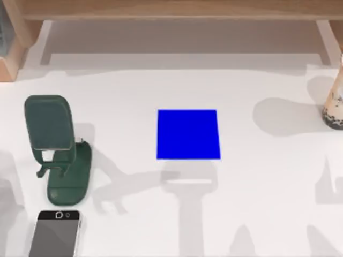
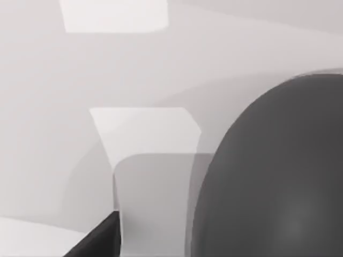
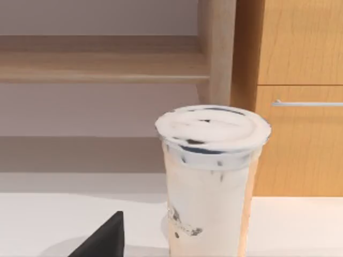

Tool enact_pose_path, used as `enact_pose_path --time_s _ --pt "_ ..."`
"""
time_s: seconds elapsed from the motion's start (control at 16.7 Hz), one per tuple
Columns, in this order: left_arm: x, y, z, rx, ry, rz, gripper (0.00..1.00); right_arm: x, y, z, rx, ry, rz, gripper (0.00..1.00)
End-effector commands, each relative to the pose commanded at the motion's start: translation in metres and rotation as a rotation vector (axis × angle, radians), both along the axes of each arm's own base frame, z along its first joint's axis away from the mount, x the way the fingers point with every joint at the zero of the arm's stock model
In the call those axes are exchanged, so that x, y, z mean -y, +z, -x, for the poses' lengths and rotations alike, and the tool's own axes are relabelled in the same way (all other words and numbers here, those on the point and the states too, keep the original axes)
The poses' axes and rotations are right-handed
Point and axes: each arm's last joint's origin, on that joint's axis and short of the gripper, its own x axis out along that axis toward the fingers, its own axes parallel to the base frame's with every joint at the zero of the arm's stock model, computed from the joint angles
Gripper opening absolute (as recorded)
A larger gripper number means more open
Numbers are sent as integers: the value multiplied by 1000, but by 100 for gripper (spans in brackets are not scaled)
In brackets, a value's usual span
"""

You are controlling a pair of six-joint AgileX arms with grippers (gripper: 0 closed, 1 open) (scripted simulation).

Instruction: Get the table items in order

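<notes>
On the white surface (image 1: 257,182), the smartphone (image 1: 54,235) is seen at seven o'clock and the milk-tea cup (image 1: 333,107) at three o'clock, apparently awaiting a grasp; gripper states cannot be told.

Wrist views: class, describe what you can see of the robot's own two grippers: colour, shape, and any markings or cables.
Little of either is in frame. The left gripper appears as a plain matt black wedge with straight edges and one sloping side. The right gripper is a matching black wedge. No markings, labels or cables can be seen on these parts.
</notes>
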Motion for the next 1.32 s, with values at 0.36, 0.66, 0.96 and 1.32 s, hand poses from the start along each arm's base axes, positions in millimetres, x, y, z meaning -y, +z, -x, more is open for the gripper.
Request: enact_pose_path --time_s 0.36,0.66,0.96,1.32 --pt "0 0 0 0 0 0 85 0 0 0 0 0 0 100" --pt "0 0 0 0 0 0 47 0 0 0 0 0 0 100" --pt "0 0 0 0 0 0 10 0 0 0 0 0 0 100" --pt "0 0 0 0 0 0 0 0 0 0 0 0 0 100"
